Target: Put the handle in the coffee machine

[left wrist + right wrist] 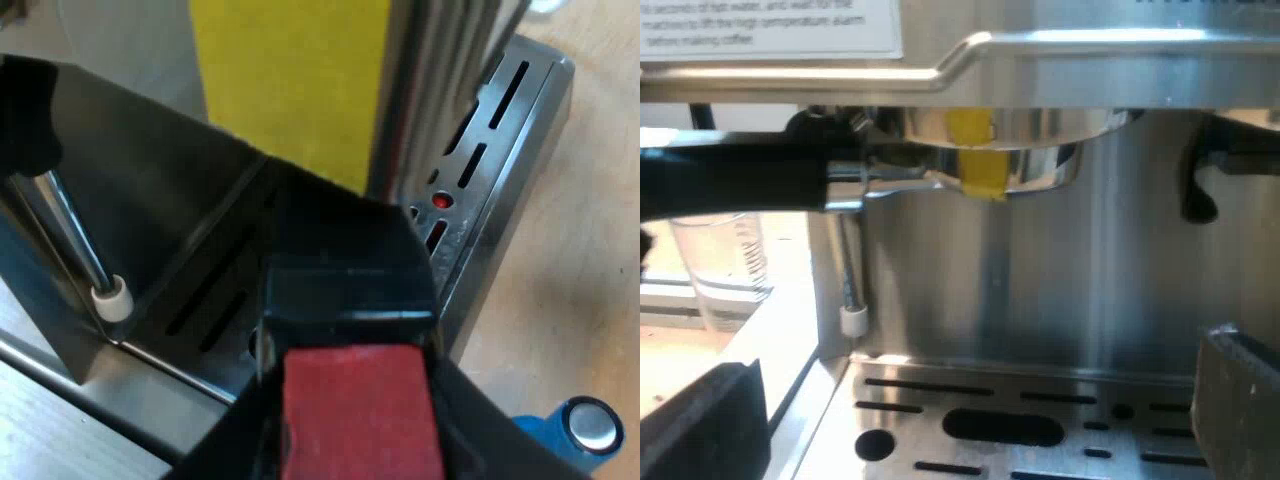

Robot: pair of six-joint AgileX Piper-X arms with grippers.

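I count one espresso machine (1060,290), one metal holder (1025,165) and one measuring glass (725,265) ahead of my right end effector (975,435). Near my left end effector (358,420) I see one blue tamper (585,428).

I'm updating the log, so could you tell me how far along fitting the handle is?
Done: the metal holder sits up in the espresso machine. In hand: my left hand grips its red-ended handle. Left: probably turning it to lock, then releasing. My right hand hangs open over the drip tray.
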